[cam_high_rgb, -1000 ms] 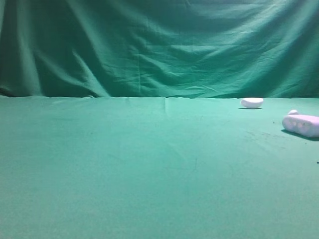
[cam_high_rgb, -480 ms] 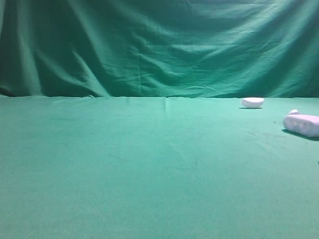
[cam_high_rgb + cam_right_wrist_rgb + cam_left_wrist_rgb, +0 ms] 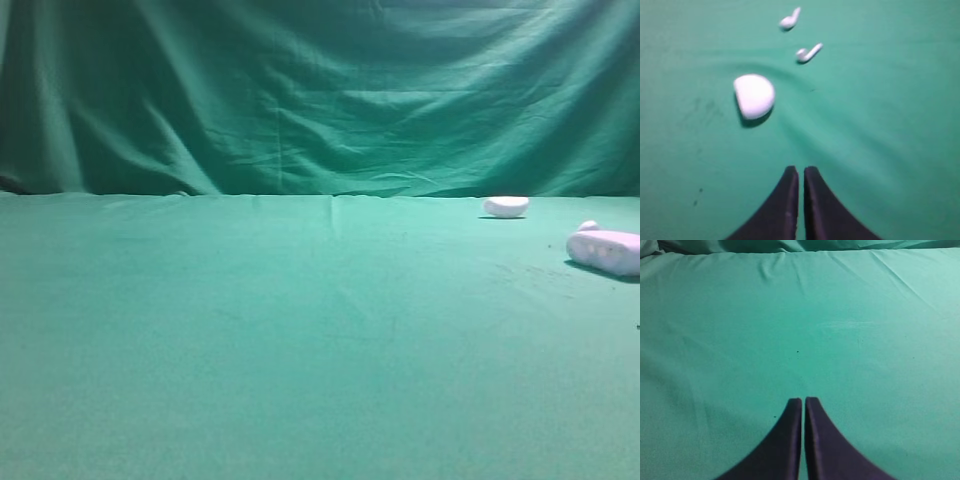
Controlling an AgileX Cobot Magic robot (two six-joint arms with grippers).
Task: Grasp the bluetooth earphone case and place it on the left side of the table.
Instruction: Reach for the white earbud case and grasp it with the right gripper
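Observation:
The bluetooth earphone case, a pale lilac-white oblong, lies on the green table at the far right edge of the exterior view. Neither arm shows in that view. In the left wrist view my left gripper is shut with nothing in it, over bare cloth. My right gripper is also shut and empty. A white half-dome piece lies on the cloth ahead of it to the left, well apart from the fingertips. The case does not show in either wrist view.
The half-dome piece sits near the table's back edge, right of centre. A tiny white lump lies just behind the case. Two white earbuds lie beyond the half-dome. A draped green backdrop rises behind the table.

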